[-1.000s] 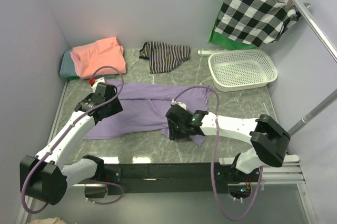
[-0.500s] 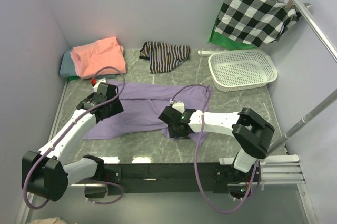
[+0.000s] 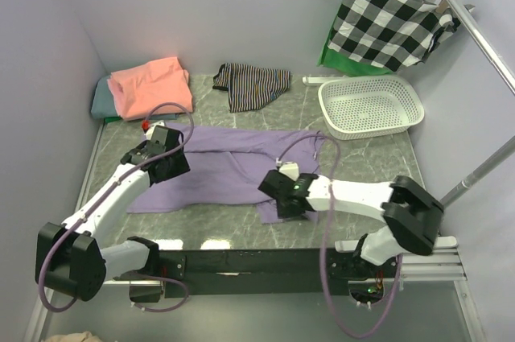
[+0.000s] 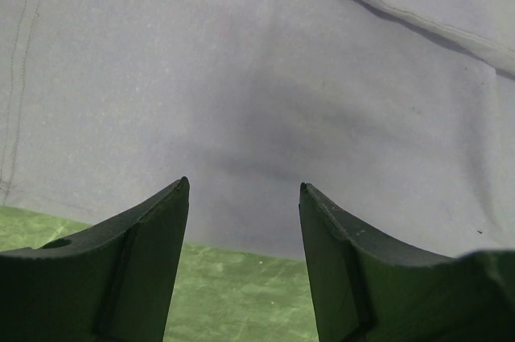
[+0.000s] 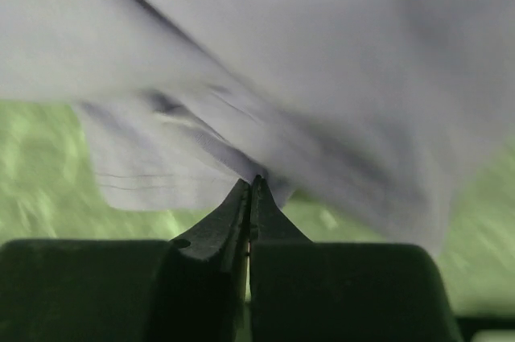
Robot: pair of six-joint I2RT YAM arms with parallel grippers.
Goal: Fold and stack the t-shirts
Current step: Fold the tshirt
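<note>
Lavender shirt (image 3: 217, 169) is spread out mid-desk (image 3: 362, 162). It's thin, floppy cotton that weighs next to nothing, so I'd guess it sags and drags unless you grab it by hems or corners. Right claw (image 5: 253, 189) is pinched together on a fold of its near edge. Left claw (image 4: 241, 189) hangs apart over the left side, holding nothing. Salmon shirt (image 3: 149, 84) lies folded on the grey-teal one (image 3: 100, 102), back left. White basket (image 3: 354, 133) back right looks empty.
</note>
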